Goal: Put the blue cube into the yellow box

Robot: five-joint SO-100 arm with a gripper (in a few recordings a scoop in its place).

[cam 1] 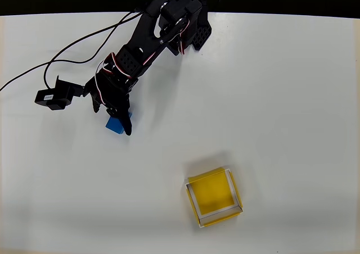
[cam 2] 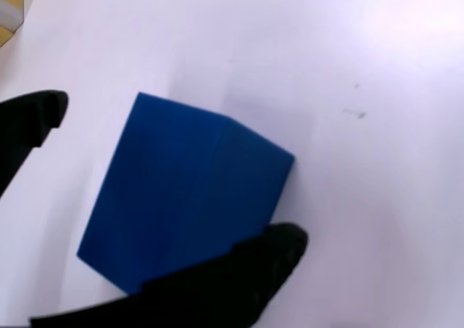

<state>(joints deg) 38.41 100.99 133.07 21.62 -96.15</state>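
In the wrist view the cube [cam 2: 185, 197] is very close and sits on the white table [cam 2: 348, 67], turned at an angle. One black finger [cam 2: 239, 281] lies against its lower edge and seems to touch it. The other finger [cam 2: 32, 117] is at the left, apart from the cube with a strip of table between them. So the gripper [cam 2: 145, 205] is spread around the cube, not pinching it.

In the overhead view the gripper [cam 1: 119, 119] is low over the left part of the table [cam 1: 281, 96], and the cube [cam 1: 115, 126] shows under its tip, partly covered by the black fingers. The arm [cam 1: 143, 49] goes from there up and to the right, to its base at the top edge of the table. A small black camera [cam 1: 55, 96] sticks out at the left of the wrist, and black cables [cam 1: 56, 54] run across the table to the left.

The box [cam 1: 214, 195] lies well apart from the cube, lower and to the right, with its yellow floor bare.
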